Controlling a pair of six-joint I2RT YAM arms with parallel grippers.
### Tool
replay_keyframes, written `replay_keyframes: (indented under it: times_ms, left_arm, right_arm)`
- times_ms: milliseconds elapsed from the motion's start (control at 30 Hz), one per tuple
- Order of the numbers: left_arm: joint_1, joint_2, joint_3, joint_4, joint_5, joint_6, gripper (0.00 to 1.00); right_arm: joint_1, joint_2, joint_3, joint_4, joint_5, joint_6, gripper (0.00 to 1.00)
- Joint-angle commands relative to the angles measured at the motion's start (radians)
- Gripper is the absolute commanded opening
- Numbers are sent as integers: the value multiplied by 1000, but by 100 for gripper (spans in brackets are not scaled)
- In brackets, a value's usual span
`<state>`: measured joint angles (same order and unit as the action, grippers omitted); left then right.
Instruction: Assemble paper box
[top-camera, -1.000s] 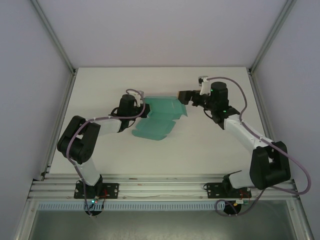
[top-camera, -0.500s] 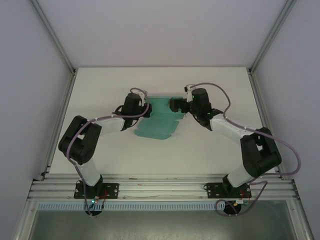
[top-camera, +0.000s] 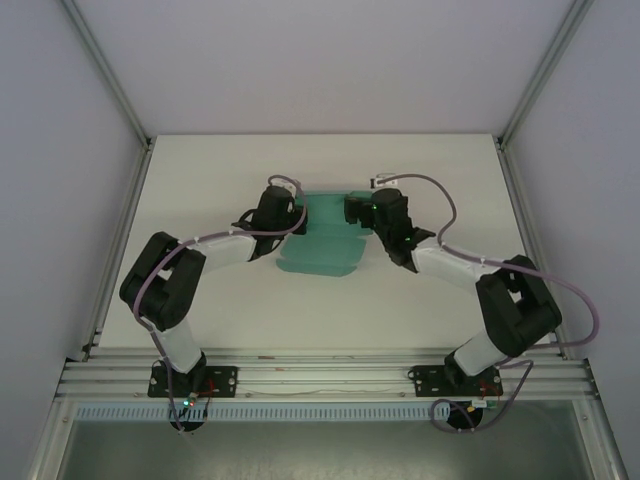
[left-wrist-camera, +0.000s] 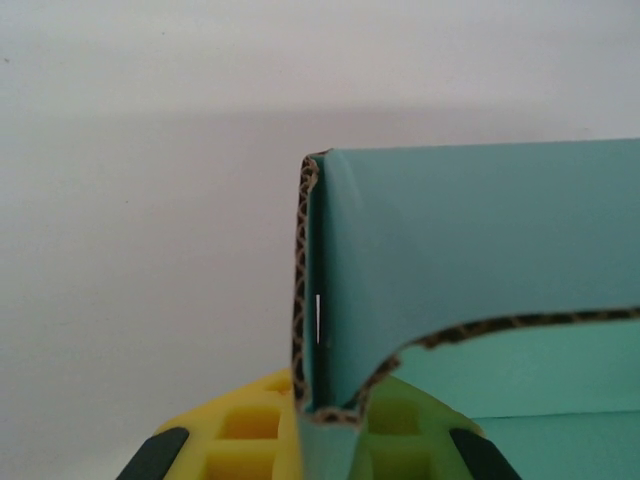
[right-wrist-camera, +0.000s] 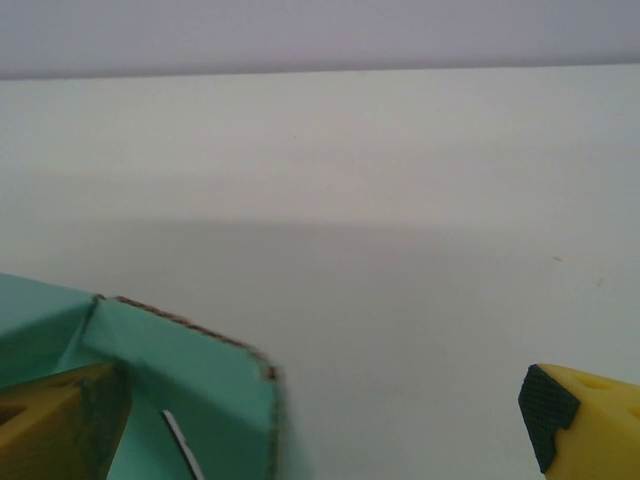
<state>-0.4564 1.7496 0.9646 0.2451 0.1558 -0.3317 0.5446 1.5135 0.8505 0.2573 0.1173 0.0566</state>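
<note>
Seen from above, the left gripper (top-camera: 293, 218) is sitting just left of centre at the left edge of the paper box (top-camera: 320, 245). The box is a teal card sheet lying partly folded on the white table (top-camera: 450, 180) at mid-frame. On the sheet's right, the right gripper (top-camera: 352, 212) is sitting at its upper right corner. In the left wrist view, the left gripper (left-wrist-camera: 320, 440) is pinching an upright flap of the paper box (left-wrist-camera: 470, 240), its yellow fingers (left-wrist-camera: 245, 435) clamping the card's corrugated edge at the bottom of the frame. In the right wrist view, the right gripper (right-wrist-camera: 315, 400) is gaping wide and holding nothing. One finger (right-wrist-camera: 55, 420) at lower left is touching a raised flap of the paper box (right-wrist-camera: 190, 370), and the other is sitting well apart at lower right.
</note>
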Motion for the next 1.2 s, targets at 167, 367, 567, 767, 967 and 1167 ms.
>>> replay_keyframes:
  times_ms: [167, 367, 567, 767, 967, 1167]
  left_arm:
    - [-3, -41, 23, -77, -104, 14, 0]
    - [2, -32, 48, -112, -106, 13, 0]
    - [10, -10, 92, -168, -89, -6, 0]
    - [12, -11, 104, -189, -55, -1, 0]
    - [12, -16, 88, -183, -19, 9, 0]
    - [13, -12, 67, -160, 20, -15, 0]
  right_arm:
    - [-14, -210, -85, -258, 27, 15, 100]
    - [-66, -277, -137, -377, -48, 54, 100]
    - [-75, -272, -169, -370, -212, -14, 100]
    - [-80, -204, -135, -304, -147, 19, 100]
    - [-78, -160, -118, -180, -73, 11, 100]
    - [-80, -103, -88, -88, -94, -93, 100]
